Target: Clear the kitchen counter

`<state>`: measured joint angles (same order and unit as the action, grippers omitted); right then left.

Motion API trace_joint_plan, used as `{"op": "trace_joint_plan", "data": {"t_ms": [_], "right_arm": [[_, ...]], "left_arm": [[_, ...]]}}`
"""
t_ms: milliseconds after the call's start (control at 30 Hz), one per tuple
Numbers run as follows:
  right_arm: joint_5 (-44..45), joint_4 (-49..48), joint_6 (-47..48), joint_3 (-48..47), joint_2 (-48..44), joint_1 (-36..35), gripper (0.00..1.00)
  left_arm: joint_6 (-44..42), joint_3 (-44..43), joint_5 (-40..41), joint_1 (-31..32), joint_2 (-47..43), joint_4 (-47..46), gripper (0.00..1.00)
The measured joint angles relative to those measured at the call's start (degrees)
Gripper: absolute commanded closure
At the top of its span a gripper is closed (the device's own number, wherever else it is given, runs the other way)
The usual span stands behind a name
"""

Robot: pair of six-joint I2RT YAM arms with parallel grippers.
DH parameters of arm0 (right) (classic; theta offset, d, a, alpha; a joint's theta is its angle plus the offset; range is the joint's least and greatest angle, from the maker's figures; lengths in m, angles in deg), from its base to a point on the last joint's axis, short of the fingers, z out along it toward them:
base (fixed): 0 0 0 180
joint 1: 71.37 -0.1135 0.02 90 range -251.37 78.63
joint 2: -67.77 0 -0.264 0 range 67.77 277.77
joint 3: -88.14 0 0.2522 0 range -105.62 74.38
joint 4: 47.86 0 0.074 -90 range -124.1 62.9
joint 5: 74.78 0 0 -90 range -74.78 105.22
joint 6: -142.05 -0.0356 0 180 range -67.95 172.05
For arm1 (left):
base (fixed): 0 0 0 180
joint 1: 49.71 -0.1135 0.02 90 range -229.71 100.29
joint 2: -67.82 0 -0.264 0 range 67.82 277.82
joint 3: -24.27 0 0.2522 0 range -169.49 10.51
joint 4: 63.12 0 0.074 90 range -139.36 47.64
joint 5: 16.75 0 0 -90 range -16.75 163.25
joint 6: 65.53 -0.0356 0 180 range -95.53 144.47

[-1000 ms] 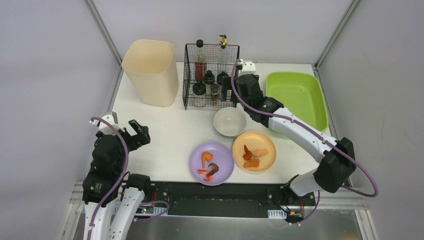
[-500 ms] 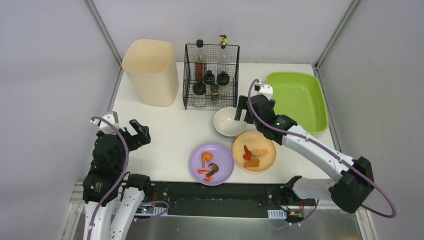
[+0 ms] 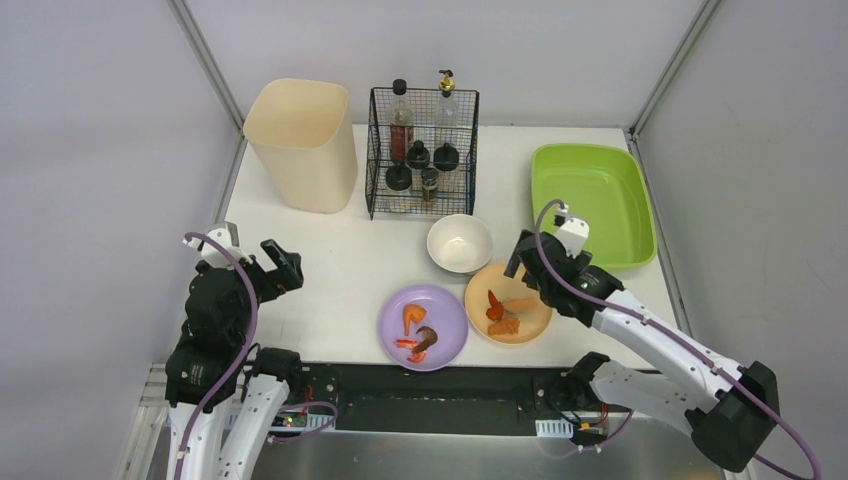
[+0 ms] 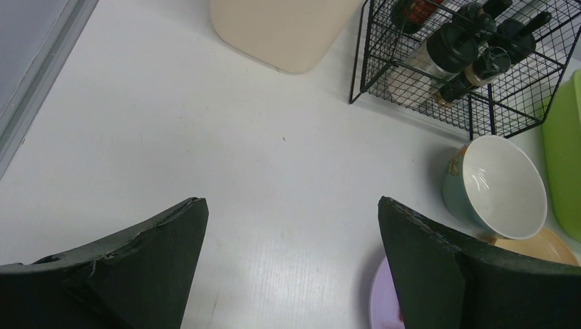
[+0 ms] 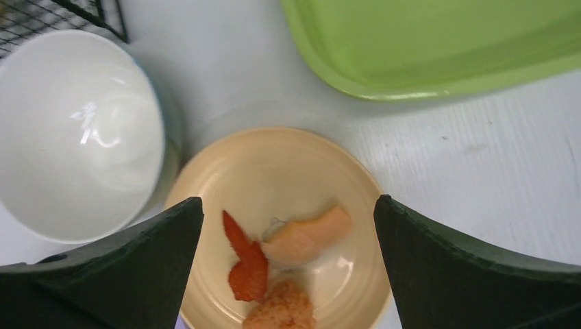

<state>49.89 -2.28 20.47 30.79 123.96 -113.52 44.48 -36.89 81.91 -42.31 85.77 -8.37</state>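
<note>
— What's different from a second ago?

— The right gripper [image 5: 288, 205] has left the wire rack [image 3: 420, 200] at the back and swung to the near side. It now hangs over the orange plate [image 5: 274, 171], jaws spread wide with nothing between them. The left gripper [image 4: 291, 202] hasn't budged; it hovers over bare white surface on the left, jaws also wide apart and empty.

— And the kitchen counter [image 3: 330, 240]?

— Far from cleared, I'd say. The orange plate sits near the front edge with three food scraps [image 5: 301, 236] on it: a red sliver, a pale salmon-coloured piece and a crumbed lump. The purple plate [image 3: 445, 325] lies just to its left with more scraps. The white bowl [image 3: 459, 243] stands just behind both, close to the orange plate's rim.

— So what does the move mean?

— The rack looks finished with, bottles upright inside it, and the dishes seem to be next. The lime-green tub [image 3: 590, 200] at the right rear holds nothing visible, and the beige bin [image 3: 300, 145] stands at the left rear.

— Any risk?

— The plate is shallow, so a grasp has to catch its rim, and tilting it could spill the food.
</note>
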Motion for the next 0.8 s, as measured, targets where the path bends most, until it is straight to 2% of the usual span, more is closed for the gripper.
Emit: {"op": "trace_joint_plan", "data": {"t_ms": [233, 500, 600, 800], "right_arm": [[3.0, 9.2, -8.9, 5.7, -7.9, 0.3, 0.01], [0.1, 16.3, -18.3, 7.9, -12.9, 0.3, 0.04], [-1.4, 18.0, -20.3, 8.8, -13.0, 0.3, 0.07], [-5.2, 18.8, -23.3, 12.3, -13.0, 0.3, 0.19]], "left_arm": [[0.0, 0.0, -0.9, 0.0, 0.0, 0.0, 0.0], [0.0, 0.0, -1.1, 0.0, 0.0, 0.0, 0.0], [0.0, 0.0, -1.1, 0.0, 0.0, 0.0, 0.0], [0.0, 0.0, -1.2, 0.0, 0.3, 0.0, 0.0]]}}
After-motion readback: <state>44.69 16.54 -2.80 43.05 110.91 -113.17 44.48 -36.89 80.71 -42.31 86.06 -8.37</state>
